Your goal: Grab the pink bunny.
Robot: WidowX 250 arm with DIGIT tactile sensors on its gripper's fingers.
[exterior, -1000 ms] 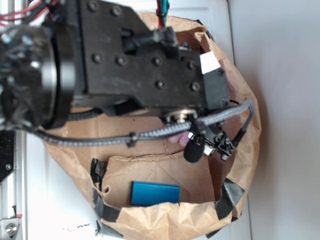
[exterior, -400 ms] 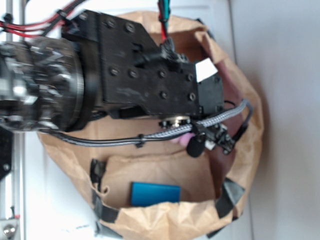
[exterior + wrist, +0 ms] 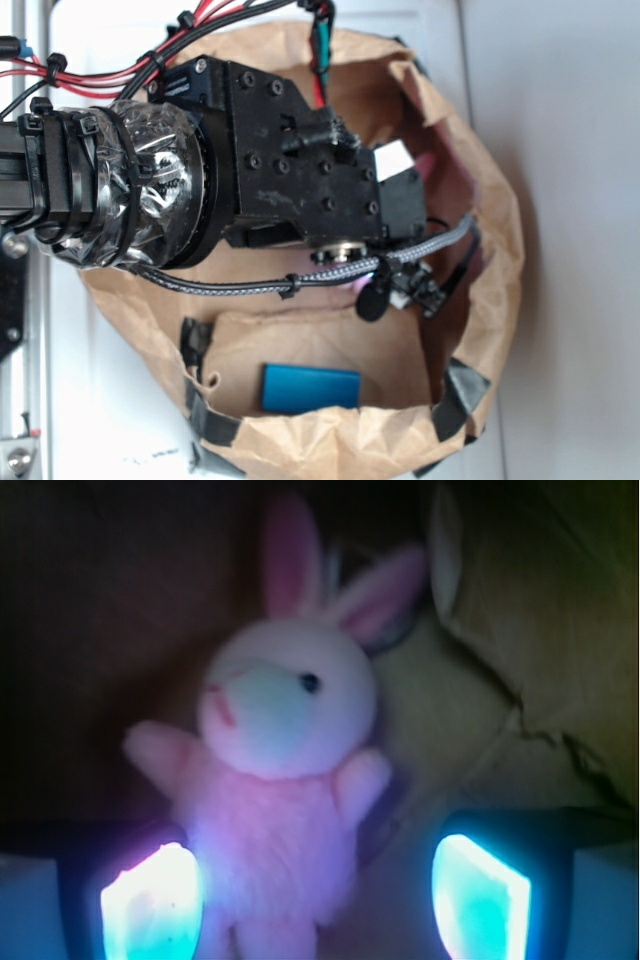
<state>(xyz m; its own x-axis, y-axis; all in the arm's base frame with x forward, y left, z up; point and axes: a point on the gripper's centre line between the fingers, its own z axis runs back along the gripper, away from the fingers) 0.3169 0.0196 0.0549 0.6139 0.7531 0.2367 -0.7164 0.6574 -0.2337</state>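
The pink bunny [image 3: 280, 780] lies face up on the brown paper in the wrist view, ears pointing away, with a metal ring behind its head. My gripper [image 3: 315, 900] is open around its lower body. The left pad [image 3: 150, 905] is right against the bunny's side. The right pad [image 3: 480, 895] stands well apart from it. In the exterior view the black arm [image 3: 300, 180] reaches down into the paper bag [image 3: 495, 300] and hides the fingers. Only a small pink patch of the bunny [image 3: 354, 288] shows under it.
A blue rectangular block [image 3: 311, 388] lies on the bag's floor near its front wall. The crumpled bag walls rise around the arm, held with black tape [image 3: 462, 385]. A braided cable [image 3: 300, 283] runs under the arm. A metal rail [image 3: 20, 400] is at the left.
The arm has dropped lower into the bag, away from the camera. The blue block and the bag have not moved.
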